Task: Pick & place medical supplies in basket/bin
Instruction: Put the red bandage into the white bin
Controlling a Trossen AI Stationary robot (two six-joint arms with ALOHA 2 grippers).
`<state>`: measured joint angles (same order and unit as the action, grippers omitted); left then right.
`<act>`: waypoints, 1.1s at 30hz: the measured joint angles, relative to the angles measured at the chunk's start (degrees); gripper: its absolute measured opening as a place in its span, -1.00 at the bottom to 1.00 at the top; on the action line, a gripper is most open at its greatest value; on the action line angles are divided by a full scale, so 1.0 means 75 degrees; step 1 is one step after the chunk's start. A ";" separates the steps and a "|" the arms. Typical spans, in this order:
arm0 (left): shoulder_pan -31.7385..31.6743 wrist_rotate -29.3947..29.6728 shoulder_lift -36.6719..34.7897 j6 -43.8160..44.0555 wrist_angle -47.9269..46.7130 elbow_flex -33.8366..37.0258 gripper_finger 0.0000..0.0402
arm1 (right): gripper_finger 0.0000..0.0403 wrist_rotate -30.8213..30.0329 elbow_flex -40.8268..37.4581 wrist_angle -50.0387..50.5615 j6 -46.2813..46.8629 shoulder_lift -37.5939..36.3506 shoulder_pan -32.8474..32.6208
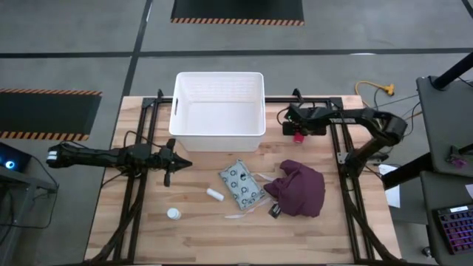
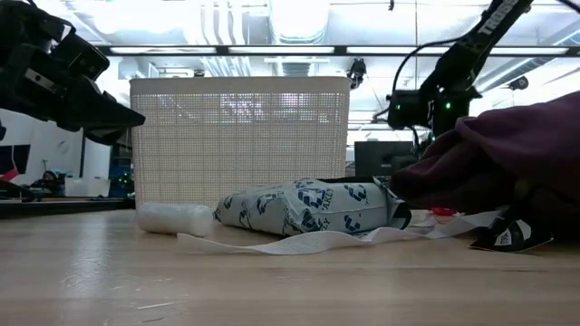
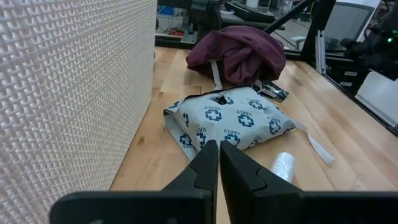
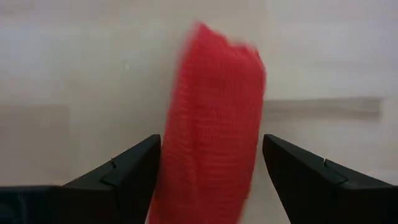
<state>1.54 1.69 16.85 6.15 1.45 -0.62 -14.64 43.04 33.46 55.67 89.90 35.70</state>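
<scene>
Now right gripper (image 4: 208, 168) fingers stand spread around the red roll (image 4: 214, 118).

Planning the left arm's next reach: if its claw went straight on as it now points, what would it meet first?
Probably the grey-green packet lying ahead of the left claw; its fingers look shut.

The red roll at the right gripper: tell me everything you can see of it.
The red roll is a short cylinder of red ribbed, woven-looking wrap, like elastic bandage, with a slightly ragged far end. In the right wrist view it stands lengthwise between the right gripper's jaws, which are spread wide, with a gap showing on each side. Pale wood lies behind it. From above it is only a small red spot at the gripper, just right of the white bin. Whether it rests on the table is unclear.
</scene>
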 joint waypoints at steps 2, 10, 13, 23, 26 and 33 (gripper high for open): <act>0.0000 -0.0001 0.0000 0.0000 0.0000 0.0000 -1.00 | 0.26 0.0064 0.0015 -0.0033 0.0006 0.0136 -0.0008; -0.0006 0.0001 0.0002 0.0000 0.0000 0.0000 -1.00 | -0.02 0.0080 0.0001 -0.0138 0.0083 0.0105 -0.0008; -0.0004 0.0001 0.0001 0.0000 0.0000 0.0000 -1.00 | -0.15 0.0066 -0.0028 -0.0054 -0.0013 -0.0044 -0.0001; -0.0003 0.0001 0.0002 0.0000 0.0000 0.0000 -1.00 | -0.53 0.0168 -0.0022 -0.0094 0.0140 -0.0138 -0.0008; -0.0003 0.0001 -0.0001 0.0000 0.0000 0.0000 -1.00 | -0.57 0.0382 -0.0022 -0.0094 0.0140 -0.0292 -0.0008; -0.0003 -0.0002 0.0002 0.0000 0.0000 0.0000 -1.00 | -0.54 0.0373 0.0145 -0.0355 0.0320 -0.1197 -0.0008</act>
<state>1.52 1.67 16.86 6.15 1.45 -0.62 -11.84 44.13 30.80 58.07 80.92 35.64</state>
